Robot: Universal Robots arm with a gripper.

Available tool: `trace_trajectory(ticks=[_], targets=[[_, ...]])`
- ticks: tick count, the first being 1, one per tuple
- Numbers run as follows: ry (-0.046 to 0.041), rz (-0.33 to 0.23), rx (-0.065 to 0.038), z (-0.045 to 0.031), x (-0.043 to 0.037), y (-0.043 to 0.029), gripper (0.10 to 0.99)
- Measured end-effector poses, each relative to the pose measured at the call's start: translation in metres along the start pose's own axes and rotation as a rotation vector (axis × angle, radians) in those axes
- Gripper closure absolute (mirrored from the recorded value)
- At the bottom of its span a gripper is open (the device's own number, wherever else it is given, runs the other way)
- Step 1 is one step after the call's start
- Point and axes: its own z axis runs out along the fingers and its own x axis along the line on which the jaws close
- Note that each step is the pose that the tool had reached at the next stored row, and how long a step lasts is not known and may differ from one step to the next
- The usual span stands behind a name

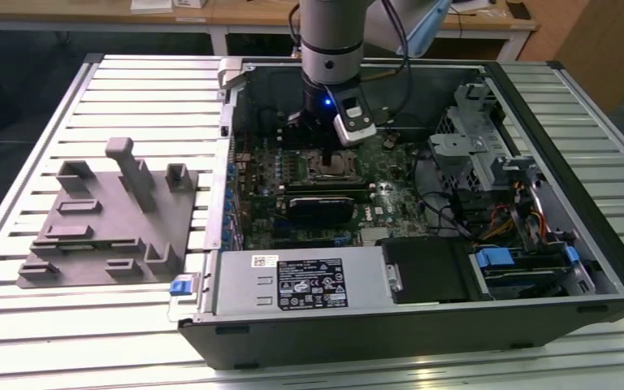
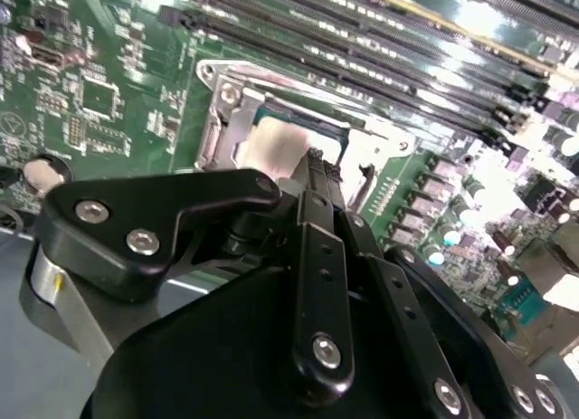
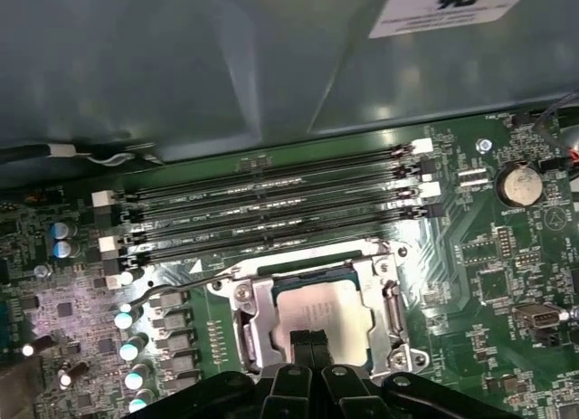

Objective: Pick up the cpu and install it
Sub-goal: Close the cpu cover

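Exterior view has my arm [image 1: 330, 41] in the upper middle of the frame, reaching down into the open computer case [image 1: 399, 329], which lies on a slatted table [image 1: 127, 81]. My pincer [image 1: 330, 154] hangs over the metal socket frame [image 1: 334, 169] in the middle of the green board [image 1: 399, 195]. A grey plastic fixture [image 1: 106, 219] lies on the table at the exterior view's left, close beside the case. A silver box with a label [image 1: 301, 280] sits in the lower middle of the case.

Both wrist views show the cpu [image 3: 321, 309] [image 2: 271, 147] lying flat inside the socket frame [image 3: 246, 301] [image 2: 222, 120], its pale top facing up. My two fingers [image 3: 301, 339] [image 2: 314, 170] are together, with no room between them and nothing in their grasp. Their tips stand over one edge of the cpu; I cannot tell whether they touch it. The first wrist view shows four long black memory slots [image 3: 271, 211] just beside the socket, and a round coin battery [image 3: 517, 185] well apart from it.
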Motion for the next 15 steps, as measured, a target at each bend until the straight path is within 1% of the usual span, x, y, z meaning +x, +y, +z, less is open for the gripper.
trace_trajectory(ticks=[3,7,10,15], targets=[[0.0,0.0,0.0,0.0003,0.0037,-0.0007,0.98],[0.0,0.0,0.001,0.0016,0.0056,-0.0012,0.98],[-0.0001,0.0,0.0,0.0026,0.0091,-0.0018,0.98],[0.0008,-0.024,-0.001,0.0044,0.0116,-0.0024,0.98]])
